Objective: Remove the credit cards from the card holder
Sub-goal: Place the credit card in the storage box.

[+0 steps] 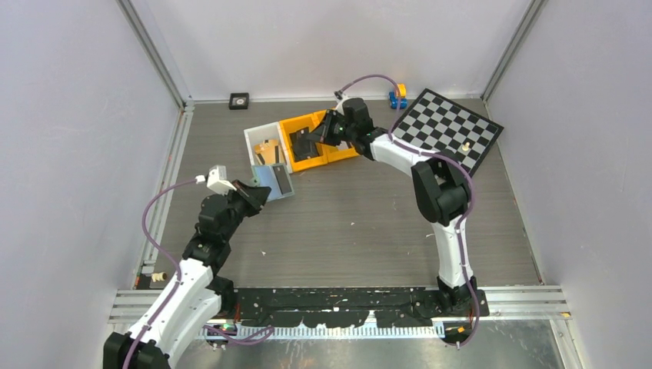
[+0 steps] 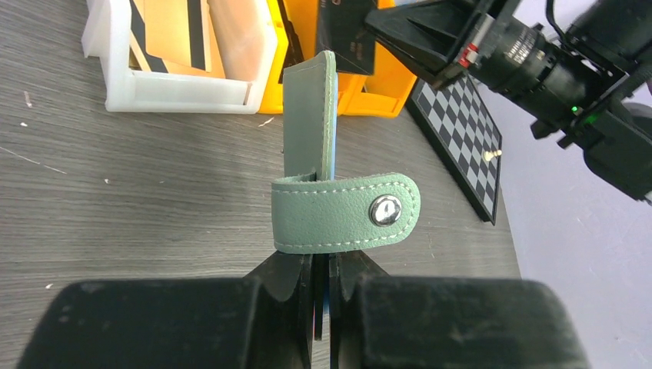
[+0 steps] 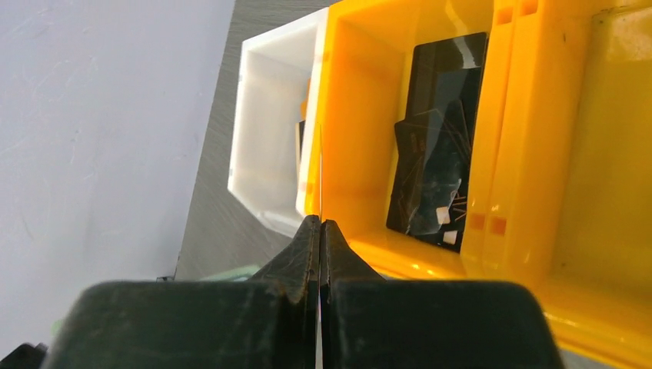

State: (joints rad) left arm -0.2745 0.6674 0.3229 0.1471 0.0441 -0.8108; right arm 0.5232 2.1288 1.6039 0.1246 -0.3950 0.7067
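Two grippers, both closed. Left gripper clamped on edge of pale sage-green leather card holder, held upright. Right gripper pinched shut over yellow plastic bin; thin sliver between tips, possibly card, cannot tell. Step likely: dropping pulled card; next, reach into holder for another, fine pinch needed. Black glossy cards lie in bin. Grey wood-grain table, pale walls.

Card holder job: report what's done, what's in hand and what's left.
Done: dark cards lie in the yellow bin, tan cards in the white bin. In hand: the left jaws clamp the sage-green card holder; the right jaws are shut on another dark card over the yellow bin. Left: drop it; whether the holder hides more cards cannot be told.
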